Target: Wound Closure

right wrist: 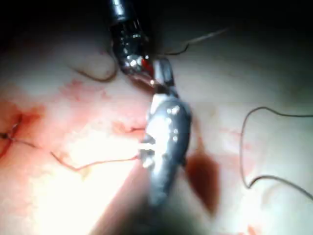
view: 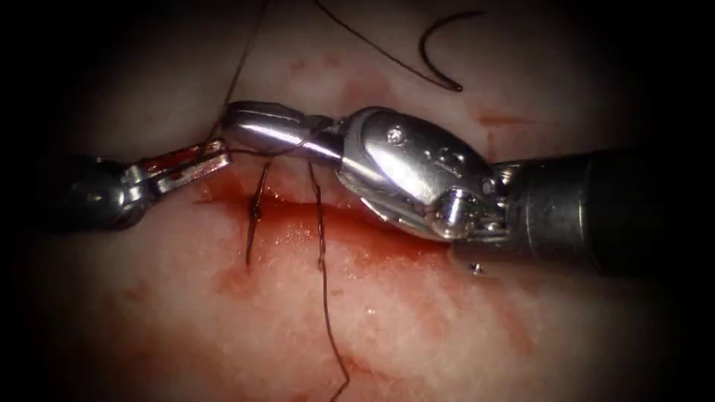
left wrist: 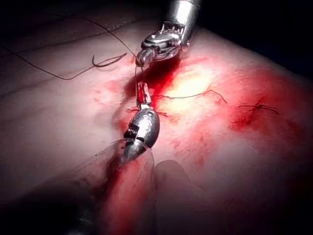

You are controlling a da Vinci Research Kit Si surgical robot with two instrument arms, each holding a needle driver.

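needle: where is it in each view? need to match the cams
Endoscope: needle lies free on the tissue, above the right tool.
Left wrist: needle lies on the tissue beside the right tool's jaws.
Right wrist: dark curve beside the left tool, likely the needle.
Shared landmark: the meeting tool tips.

Legible text, labels, brands, numbers, signs: none found in the endoscope view or either wrist view.

Right tool [view: 269,128], metal wrist housing: faint raised or stamped marks near the screw head, possibly characters, not readable.

Left tool [view: 195,164]: no marking legible on its metal.

Tissue [view: 417,320]: no printed or written sign on its surface.
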